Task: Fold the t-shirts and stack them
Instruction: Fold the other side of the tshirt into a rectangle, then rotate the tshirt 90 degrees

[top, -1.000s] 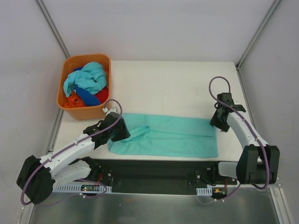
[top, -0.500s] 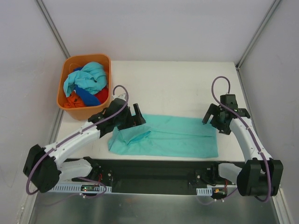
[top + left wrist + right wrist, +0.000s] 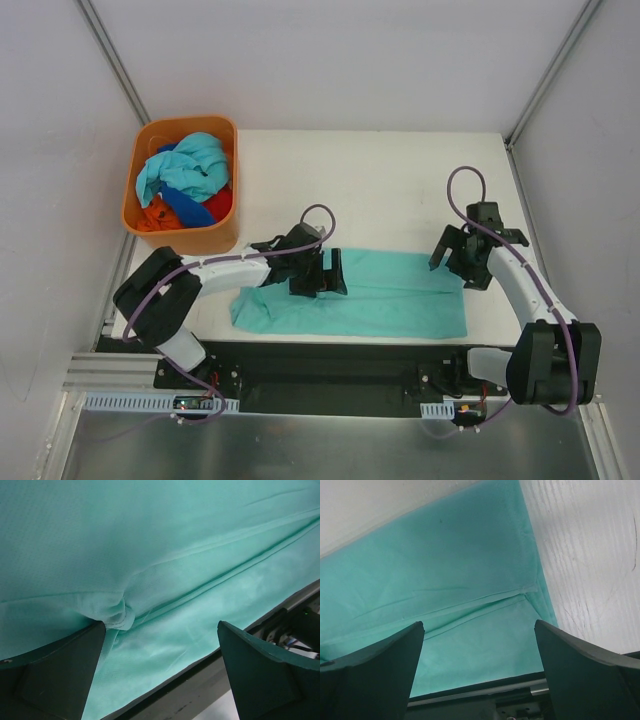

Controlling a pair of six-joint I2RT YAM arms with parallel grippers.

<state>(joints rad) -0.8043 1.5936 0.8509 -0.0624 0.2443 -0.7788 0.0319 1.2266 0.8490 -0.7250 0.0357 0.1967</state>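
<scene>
A teal-green t-shirt (image 3: 390,300), folded into a long band, lies flat along the table's near edge. My left gripper (image 3: 320,279) is open just above the band's left-middle part. In the left wrist view (image 3: 160,630) the cloth (image 3: 165,555) fills most of the frame, with a small bunched fold (image 3: 118,615) beside the left finger (image 3: 55,675). My right gripper (image 3: 449,258) is open and empty above the band's far right corner. The right wrist view (image 3: 478,625) shows the shirt's right edge and hem (image 3: 470,570) below it. Aqua (image 3: 190,165), blue (image 3: 190,210) and orange-red (image 3: 155,215) shirts lie crumpled in the basket.
The rigid orange plastic basket (image 3: 225,130) stands at the table's far left corner. White table surface (image 3: 380,190) lies behind the shirt and to its right (image 3: 590,555). The black base rail (image 3: 330,365) runs along the near edge. Grey walls enclose the table.
My left gripper has moved right along the teal shirt, from its left end to its left-middle, with jaws open. The right gripper has stayed near the right corner, jaws now spread.
</scene>
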